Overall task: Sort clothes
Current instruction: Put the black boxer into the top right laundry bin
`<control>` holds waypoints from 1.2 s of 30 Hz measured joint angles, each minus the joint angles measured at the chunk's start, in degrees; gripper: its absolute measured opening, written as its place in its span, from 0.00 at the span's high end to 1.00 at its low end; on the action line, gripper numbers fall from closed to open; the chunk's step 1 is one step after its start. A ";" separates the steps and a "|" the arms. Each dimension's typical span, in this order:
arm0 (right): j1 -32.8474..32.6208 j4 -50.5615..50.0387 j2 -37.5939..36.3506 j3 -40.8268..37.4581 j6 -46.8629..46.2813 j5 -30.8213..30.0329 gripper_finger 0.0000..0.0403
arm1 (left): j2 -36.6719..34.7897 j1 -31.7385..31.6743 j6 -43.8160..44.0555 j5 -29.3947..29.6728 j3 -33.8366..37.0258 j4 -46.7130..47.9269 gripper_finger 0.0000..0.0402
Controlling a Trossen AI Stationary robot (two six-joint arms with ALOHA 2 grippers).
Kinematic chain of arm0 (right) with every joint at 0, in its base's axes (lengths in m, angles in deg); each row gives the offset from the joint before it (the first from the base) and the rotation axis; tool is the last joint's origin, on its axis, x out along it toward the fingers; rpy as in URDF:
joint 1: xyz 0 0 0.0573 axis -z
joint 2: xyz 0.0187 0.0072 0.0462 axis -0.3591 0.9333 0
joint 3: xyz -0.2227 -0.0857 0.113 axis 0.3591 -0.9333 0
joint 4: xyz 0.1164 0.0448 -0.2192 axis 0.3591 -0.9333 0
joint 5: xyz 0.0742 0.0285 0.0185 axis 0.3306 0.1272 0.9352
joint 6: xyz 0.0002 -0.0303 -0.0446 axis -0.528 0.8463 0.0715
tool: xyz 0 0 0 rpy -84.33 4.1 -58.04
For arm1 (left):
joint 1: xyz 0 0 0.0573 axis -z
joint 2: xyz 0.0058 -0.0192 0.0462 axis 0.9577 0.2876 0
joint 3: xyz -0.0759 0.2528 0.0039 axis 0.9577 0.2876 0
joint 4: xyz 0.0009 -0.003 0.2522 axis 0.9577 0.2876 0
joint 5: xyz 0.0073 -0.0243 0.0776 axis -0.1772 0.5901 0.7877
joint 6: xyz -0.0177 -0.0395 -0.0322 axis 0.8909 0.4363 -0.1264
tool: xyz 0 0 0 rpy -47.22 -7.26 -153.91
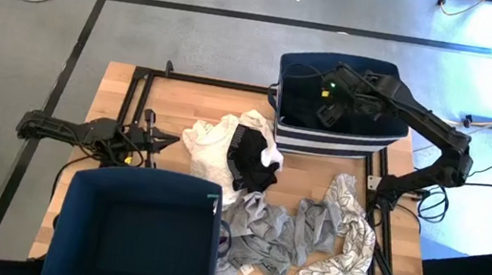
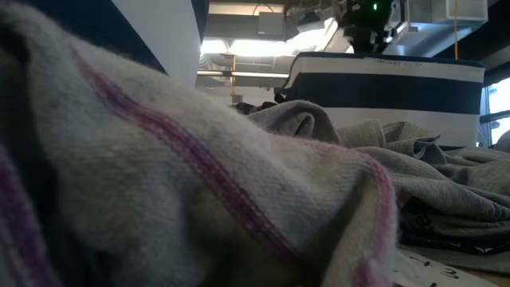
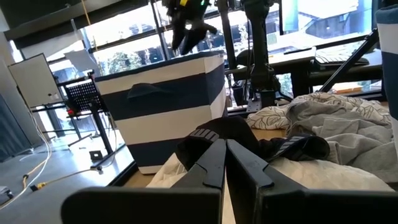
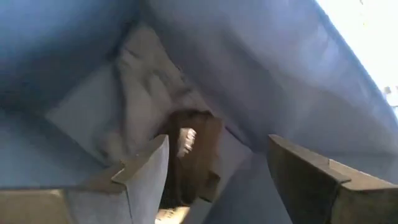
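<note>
Clothes lie in a heap mid-table: a cream garment (image 1: 214, 148), a black one (image 1: 252, 161), grey ones (image 1: 263, 238) and a white squiggly-print one (image 1: 344, 240). My right gripper (image 1: 327, 108) hangs over the striped navy bin (image 1: 332, 140) at the far right. It is open and points down into the bin, with nothing between its fingers (image 4: 217, 155). Below it a pale cloth (image 4: 140, 93) lies on the bin's floor. My left gripper (image 1: 168, 141) waits level at the table's left, shut (image 3: 225, 152).
A second navy bin (image 1: 135, 238) stands at the near left edge. In the low view a cloth with pink stripes (image 2: 199, 175) fills the foreground, with the striped bin (image 2: 382, 96) behind it. Bare wood shows at the table's far left (image 1: 136, 93).
</note>
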 joint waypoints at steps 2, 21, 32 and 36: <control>-2.70 -0.08 -0.02 2.82 -1.23 0.15 0.35 | 0.00 0.01 0.53 -0.01 0.00 0.23 0.99; -35.05 4.74 2.17 8.69 -11.43 -5.77 0.35 | 0.00 0.00 0.66 -0.01 0.00 0.42 0.99; -43.14 5.01 9.46 8.69 -7.81 -14.56 0.35 | 0.00 0.01 0.58 -0.01 0.02 0.42 0.99; -43.93 6.15 12.23 8.69 -6.92 -15.79 0.35 | 0.00 0.00 0.51 0.00 0.02 0.42 0.99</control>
